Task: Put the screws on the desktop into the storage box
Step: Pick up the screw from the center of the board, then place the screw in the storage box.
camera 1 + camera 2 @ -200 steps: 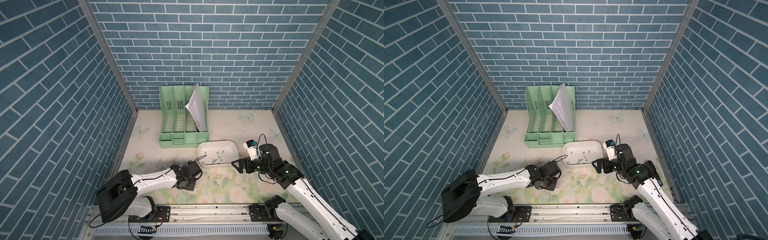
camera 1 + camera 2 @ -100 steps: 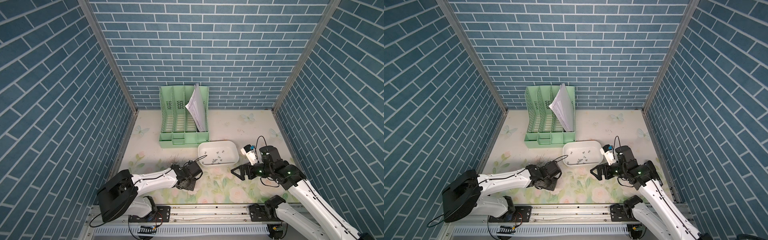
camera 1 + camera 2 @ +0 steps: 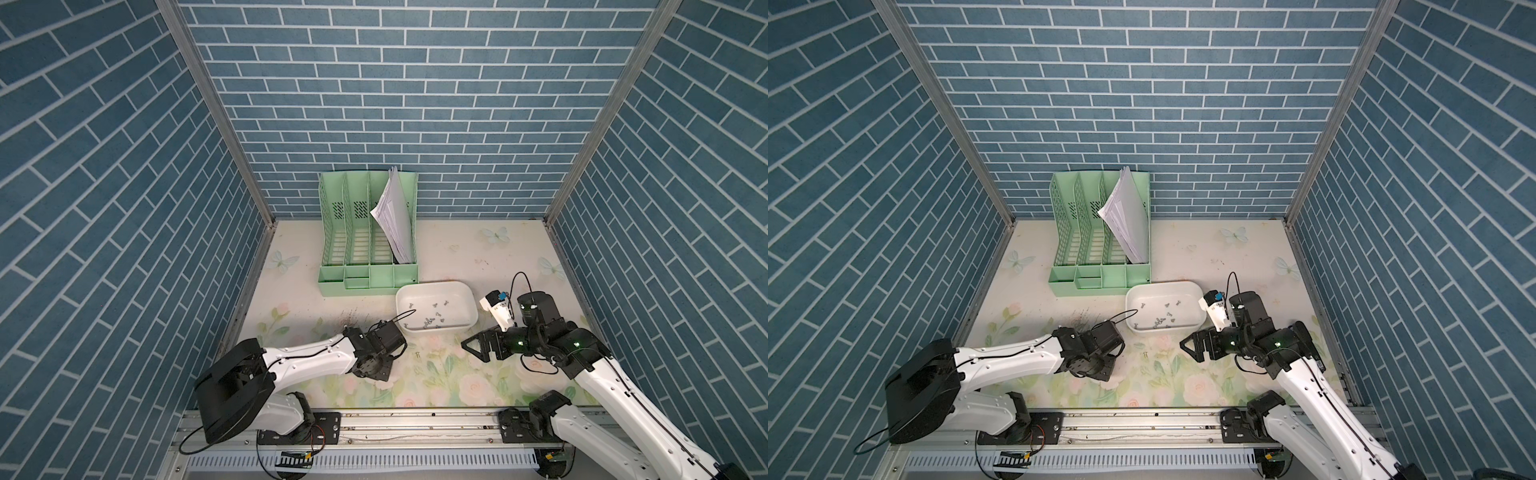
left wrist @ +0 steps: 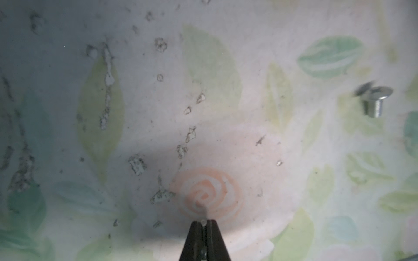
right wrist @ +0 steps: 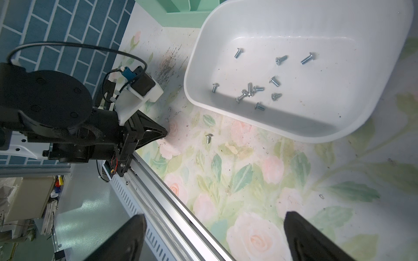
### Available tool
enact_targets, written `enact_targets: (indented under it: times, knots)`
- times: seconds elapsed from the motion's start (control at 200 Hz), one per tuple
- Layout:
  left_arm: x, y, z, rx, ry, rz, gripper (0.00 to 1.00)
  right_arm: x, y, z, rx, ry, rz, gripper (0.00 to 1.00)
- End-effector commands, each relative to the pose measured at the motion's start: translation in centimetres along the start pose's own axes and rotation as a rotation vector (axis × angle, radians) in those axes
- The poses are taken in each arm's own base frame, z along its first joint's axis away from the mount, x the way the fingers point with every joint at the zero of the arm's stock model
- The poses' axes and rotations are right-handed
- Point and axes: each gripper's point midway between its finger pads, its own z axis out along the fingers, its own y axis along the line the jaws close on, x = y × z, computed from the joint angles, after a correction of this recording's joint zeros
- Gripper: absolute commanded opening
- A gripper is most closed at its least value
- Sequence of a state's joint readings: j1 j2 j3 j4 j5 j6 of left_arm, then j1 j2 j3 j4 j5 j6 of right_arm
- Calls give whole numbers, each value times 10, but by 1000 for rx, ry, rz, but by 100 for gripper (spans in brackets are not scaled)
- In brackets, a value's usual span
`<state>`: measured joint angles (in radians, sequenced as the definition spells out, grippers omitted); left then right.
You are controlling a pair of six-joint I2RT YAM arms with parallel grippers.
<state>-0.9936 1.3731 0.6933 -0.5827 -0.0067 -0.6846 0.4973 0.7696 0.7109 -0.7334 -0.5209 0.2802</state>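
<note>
Right wrist view: shows most screws (image 5: 248,90) lying in storage box (image 5: 187,74), one stray screw (image 5: 208,138) on desktop (image 5: 248,180) just near of it. Finds left gripper (image 5: 165,133) pinched shut left of stray screw, right gripper (image 5: 213,215) spread wide, empty.

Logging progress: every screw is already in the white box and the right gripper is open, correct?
No: one screw lies on the desktop, outside the storage box, as the right wrist view shows. The right gripper is open.
</note>
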Motion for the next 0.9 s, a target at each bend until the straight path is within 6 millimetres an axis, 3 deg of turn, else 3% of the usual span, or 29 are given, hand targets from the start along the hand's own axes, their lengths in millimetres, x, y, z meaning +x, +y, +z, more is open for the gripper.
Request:
enact_targets:
  times: [0.0,0.25,0.43,0.895]
  knots:
    - [-14,-10,-16,26,-50,21,0,-6,3,-7,9,-29,-34,100]
    - [-52,-34,-42,98,-167,23,0,-11,2,-12,31,-74,-36,100]
    - [-91,-51,-60,136,-283,13,0,-16,0,-17,54,-110,-34,100]
    - [-165,-81,-48,187,-420,27,0,-22,-6,-27,107,-181,-21,100]
